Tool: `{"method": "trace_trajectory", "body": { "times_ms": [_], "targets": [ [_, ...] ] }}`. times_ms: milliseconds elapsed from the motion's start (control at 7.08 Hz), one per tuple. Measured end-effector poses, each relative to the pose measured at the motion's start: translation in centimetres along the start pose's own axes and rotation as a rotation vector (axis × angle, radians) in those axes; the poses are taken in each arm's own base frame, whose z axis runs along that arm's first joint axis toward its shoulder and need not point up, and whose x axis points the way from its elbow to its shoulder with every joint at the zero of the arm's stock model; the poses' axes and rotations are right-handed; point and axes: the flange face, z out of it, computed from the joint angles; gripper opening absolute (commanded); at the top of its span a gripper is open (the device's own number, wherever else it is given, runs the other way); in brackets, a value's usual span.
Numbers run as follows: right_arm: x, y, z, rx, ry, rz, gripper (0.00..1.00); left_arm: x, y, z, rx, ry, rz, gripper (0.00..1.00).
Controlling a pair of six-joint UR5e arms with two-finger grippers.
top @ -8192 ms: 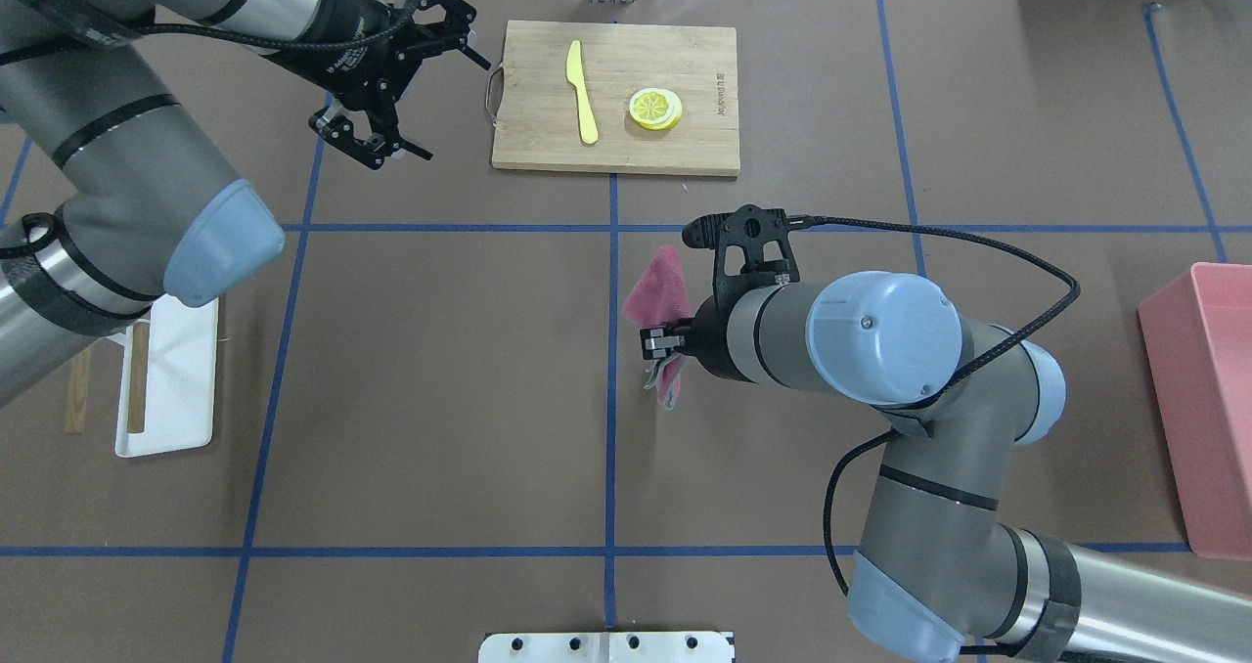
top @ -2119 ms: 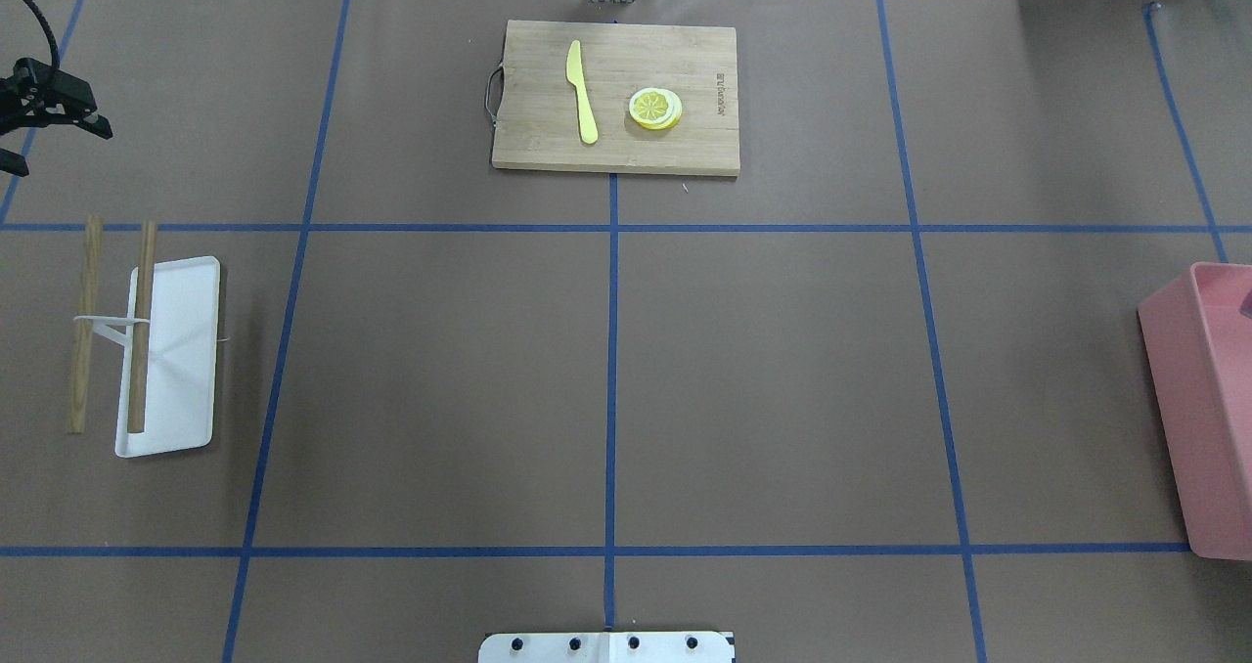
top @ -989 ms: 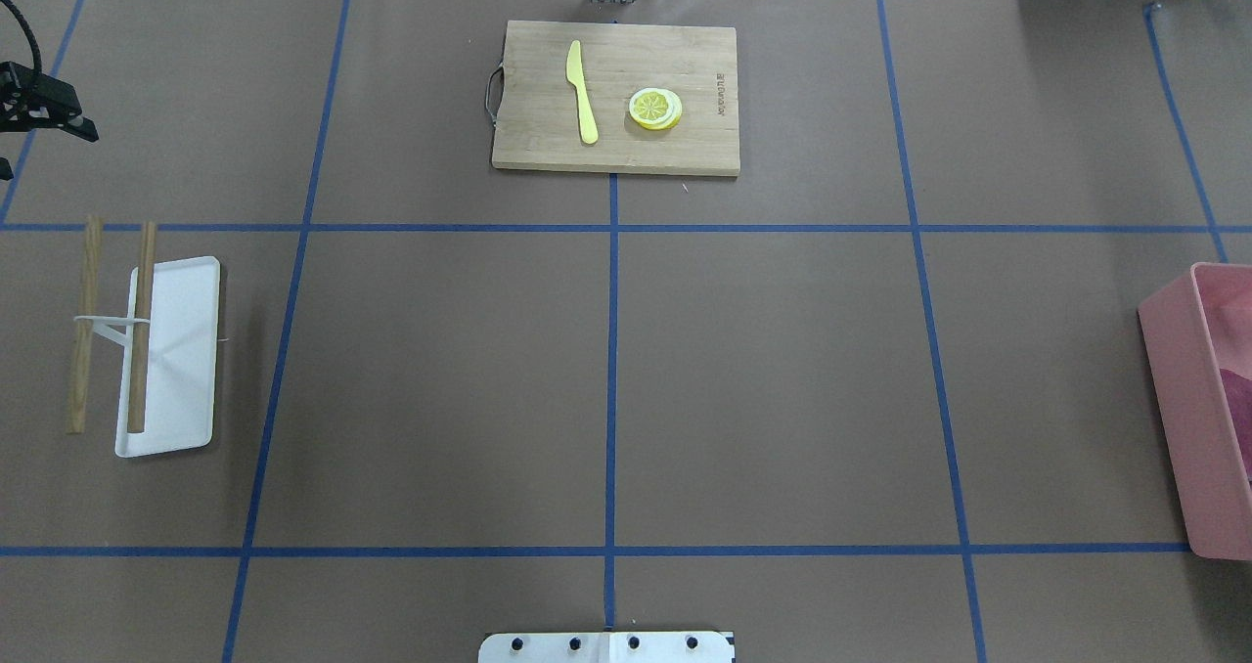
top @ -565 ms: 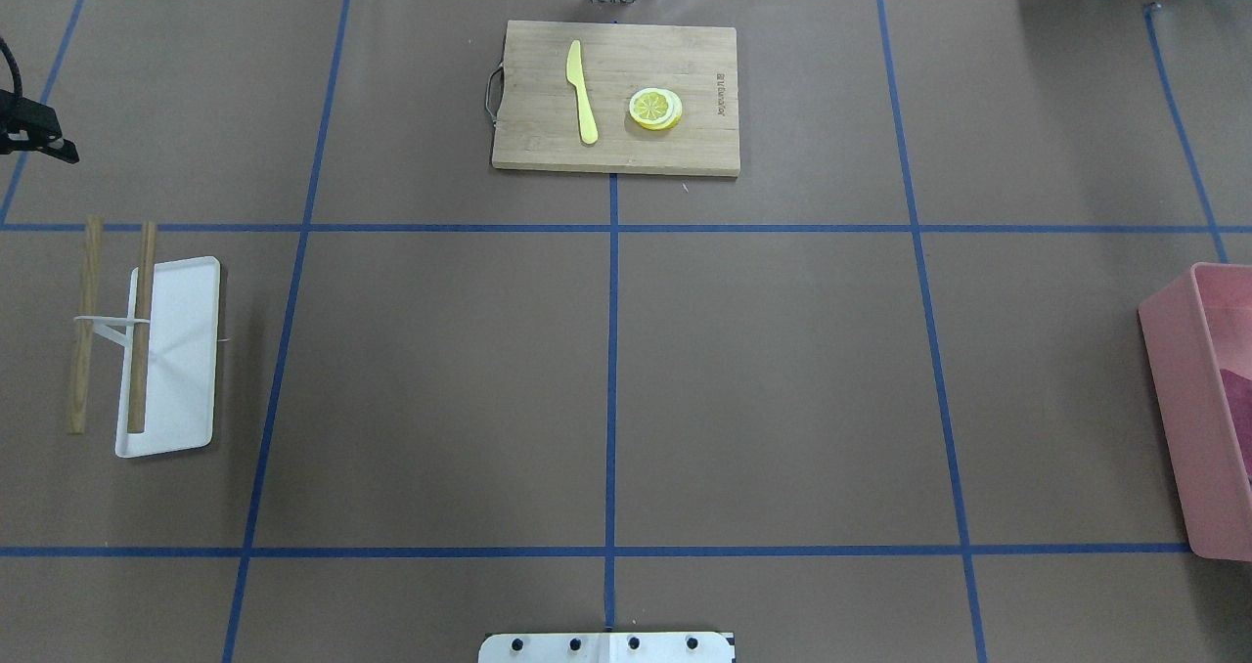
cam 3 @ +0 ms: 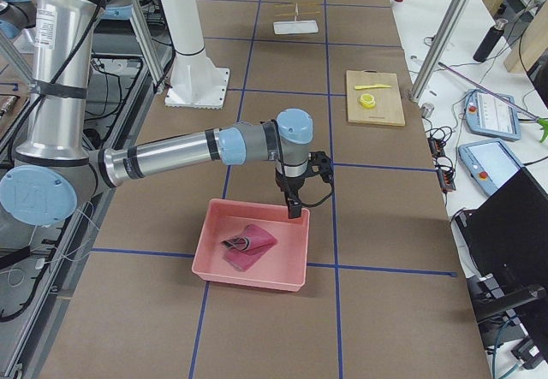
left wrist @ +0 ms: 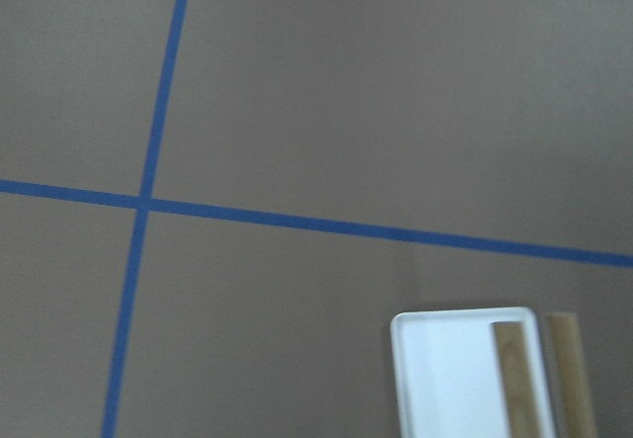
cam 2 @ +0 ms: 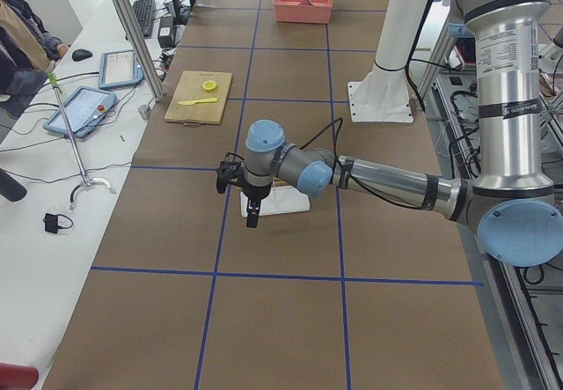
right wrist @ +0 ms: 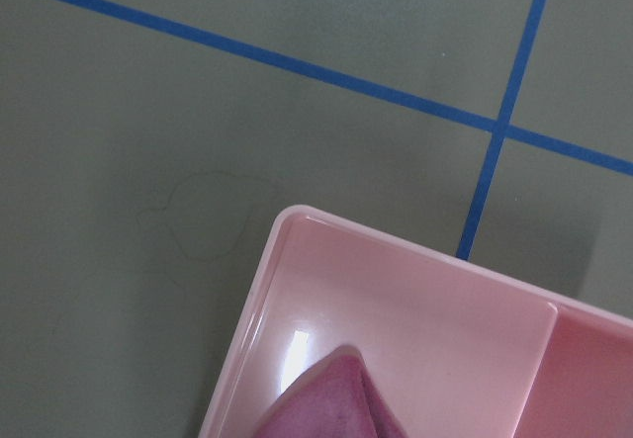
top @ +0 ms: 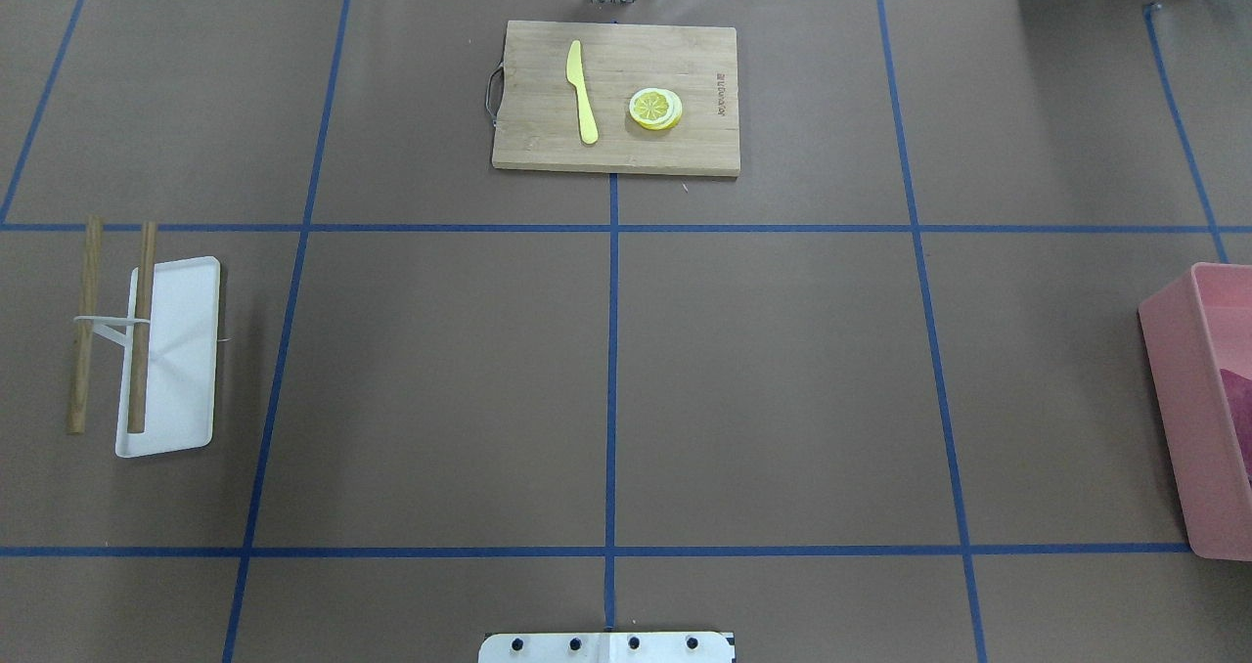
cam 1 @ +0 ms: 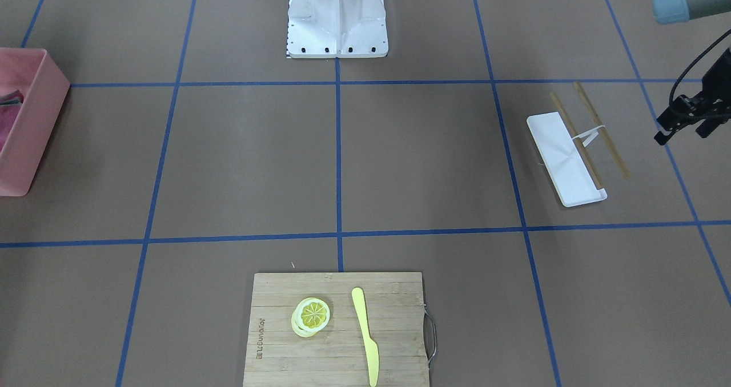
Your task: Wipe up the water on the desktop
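I think the wiping is done. I see no water on the wide flat brown table with blue tape lines (top: 763, 379), which lies under both hands. The crumpled dark pink cloth (cam 3: 250, 247) lies in the pink plastic tub (cam 3: 253, 276), just below my right hand (cam 3: 295, 204). That hand is open. My left hand (cam 1: 681, 134) is open and holds nothing. The flat white tray (cam 1: 562, 147) with two wooden sticks (cam 1: 602, 130) lies near it. The bamboo board (top: 548, 145) with the yellow toy knife (top: 583, 96) and lemon slice (top: 655, 109) is well apart from both hands. Nothing blocks them.
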Motion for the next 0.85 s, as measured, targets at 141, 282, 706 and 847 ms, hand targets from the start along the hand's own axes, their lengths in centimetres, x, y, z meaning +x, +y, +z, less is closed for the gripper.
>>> {"method": "trace_trajectory", "body": {
  "times_ms": [141, 282, 706, 847],
  "targets": [
    [0.2, -1.2, 0.1, 0.002, 0.003, -0.004, 1.0, -2.9, 1.2, 0.3, -0.016, -0.011, 0.044, 0.97],
    [0.6, -1.7, 0.6, -0.004, 0.01, -0.002, 1.0, -5.3, 2.4, 0.4, -0.038, 0.008, 0.047, 0.98],
    [2.2, -2.1, 2.2, -0.03, 0.025, 0.005, 1.0, -8.9, 4.9, 1.3, -0.106, 0.17, -0.033, 0.98],
    [2.1, -2.3, 2.1, -0.027, 0.023, 0.007, 1.0, -9.0, 5.0, 0.9, -0.102, 0.189, -0.046, 0.98]
  ]
}}
